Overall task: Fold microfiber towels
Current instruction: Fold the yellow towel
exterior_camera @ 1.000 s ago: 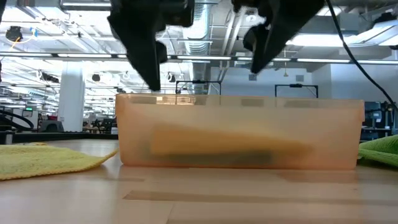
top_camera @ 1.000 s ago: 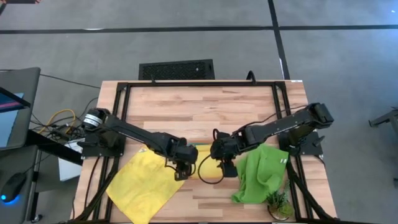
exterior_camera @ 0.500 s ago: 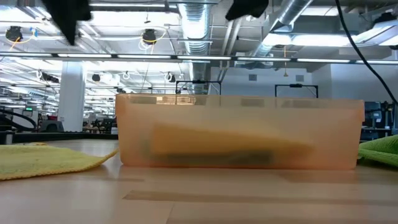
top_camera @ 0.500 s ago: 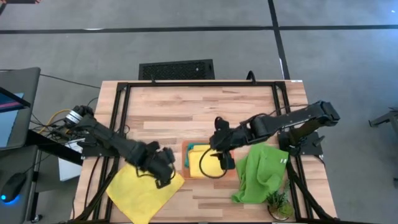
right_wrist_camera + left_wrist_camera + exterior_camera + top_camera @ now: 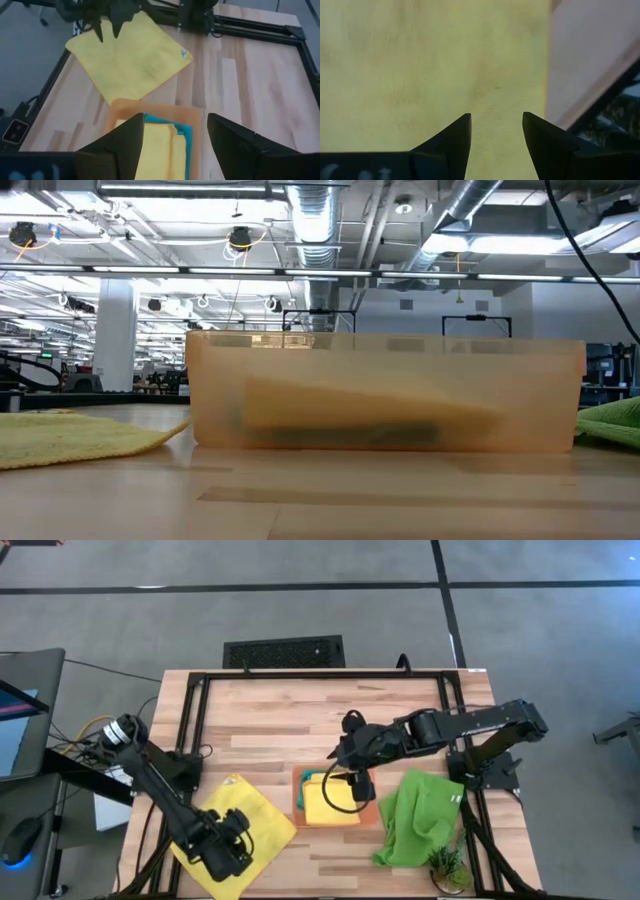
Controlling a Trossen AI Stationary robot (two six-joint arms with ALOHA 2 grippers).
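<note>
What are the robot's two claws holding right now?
Nothing. The left gripper is open over the flat yellow towel and pinches none of it. The right gripper is open above the orange tray, also empty.

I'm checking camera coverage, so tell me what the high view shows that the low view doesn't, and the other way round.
Only the high view shows both arms: the left gripper, open, over the flat yellow towel, and the right gripper, open, above the orange tray. It also shows the teal towel under a folded yellow towel in the tray.

Only the low view shows the room behind the table and the tray's translucent side wall.

Both show the tray, the flat yellow towel and the green towel.
</note>
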